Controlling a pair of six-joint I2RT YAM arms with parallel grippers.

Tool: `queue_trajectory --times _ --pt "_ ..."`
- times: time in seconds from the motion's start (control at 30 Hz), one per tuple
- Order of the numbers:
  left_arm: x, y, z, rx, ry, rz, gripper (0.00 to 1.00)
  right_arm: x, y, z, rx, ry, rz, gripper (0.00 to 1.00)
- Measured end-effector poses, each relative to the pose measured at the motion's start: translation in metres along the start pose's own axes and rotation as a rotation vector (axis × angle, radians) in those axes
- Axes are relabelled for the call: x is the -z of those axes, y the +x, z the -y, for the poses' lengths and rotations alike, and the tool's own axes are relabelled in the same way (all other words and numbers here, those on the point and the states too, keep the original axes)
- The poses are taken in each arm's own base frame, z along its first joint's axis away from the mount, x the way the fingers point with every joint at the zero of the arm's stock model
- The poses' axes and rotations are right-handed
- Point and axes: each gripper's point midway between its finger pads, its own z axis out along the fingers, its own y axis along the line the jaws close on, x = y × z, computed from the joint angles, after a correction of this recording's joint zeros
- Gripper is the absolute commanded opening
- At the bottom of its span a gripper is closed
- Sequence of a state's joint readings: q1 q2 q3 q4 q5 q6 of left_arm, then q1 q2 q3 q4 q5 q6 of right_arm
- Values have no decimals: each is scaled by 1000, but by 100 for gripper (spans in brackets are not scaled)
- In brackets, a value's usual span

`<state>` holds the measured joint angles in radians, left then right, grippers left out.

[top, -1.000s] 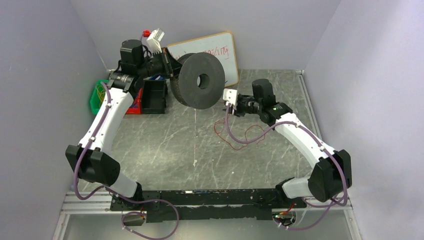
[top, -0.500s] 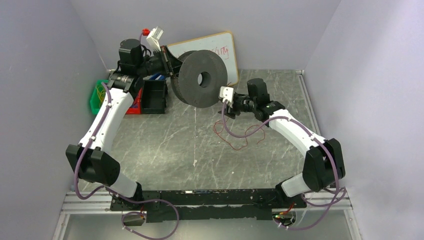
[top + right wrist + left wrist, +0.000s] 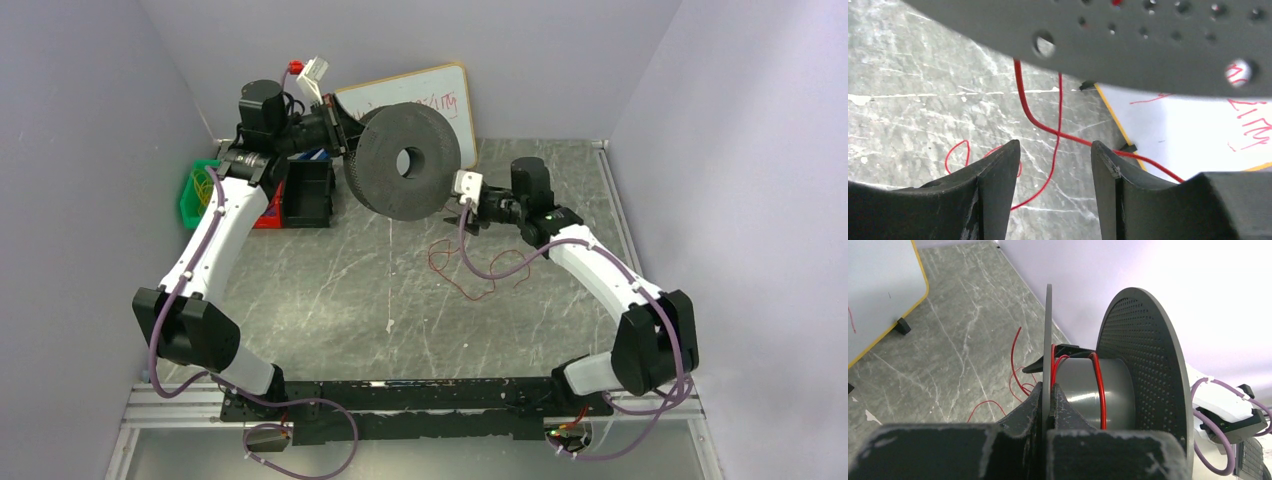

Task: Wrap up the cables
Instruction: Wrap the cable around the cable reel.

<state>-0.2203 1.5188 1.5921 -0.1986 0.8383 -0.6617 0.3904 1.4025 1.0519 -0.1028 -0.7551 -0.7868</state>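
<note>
My left gripper [image 3: 345, 135] is shut on the thin flange of the black spool [image 3: 405, 160] and holds it tilted above the back of the table. In the left wrist view the jaws [image 3: 1048, 386] clamp that flange [image 3: 1048, 330], and a few turns of red cable [image 3: 1097, 385] lie on the grey hub. The rest of the cable [image 3: 470, 275] lies in loose curls on the table below the spool. My right gripper [image 3: 462, 208] is open just under the spool's right side. In the right wrist view the cable [image 3: 1034, 117] hangs from the perforated flange [image 3: 1148, 45] and crosses ahead of the open fingers [image 3: 1055, 150].
A whiteboard [image 3: 440, 100] with a yellow edge leans on the back wall behind the spool. A black bin [image 3: 308, 190], a red bin [image 3: 268, 215] and a green bin [image 3: 197, 190] with yellow wire loops stand at the back left. Walls close in on both sides.
My right gripper moved left toward the spool, then back right and slightly up. The spool shifted slightly. The loose cable curls on the table moved a little.
</note>
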Motion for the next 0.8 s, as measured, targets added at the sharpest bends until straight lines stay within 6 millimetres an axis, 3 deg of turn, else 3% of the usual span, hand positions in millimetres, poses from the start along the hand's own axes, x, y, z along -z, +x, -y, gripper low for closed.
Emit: queue_trajectory --times 0.13,0.47,0.8 --pt "0 -3 2 5 13 7 2 7 -4 5 18 13 22 60" --pt "-1 1 5 45 64 3 3 -5 5 -4 6 -42 37 61" --pt "-1 -2 5 57 76 18 3 -7 1 -5 14 -62 56 59"
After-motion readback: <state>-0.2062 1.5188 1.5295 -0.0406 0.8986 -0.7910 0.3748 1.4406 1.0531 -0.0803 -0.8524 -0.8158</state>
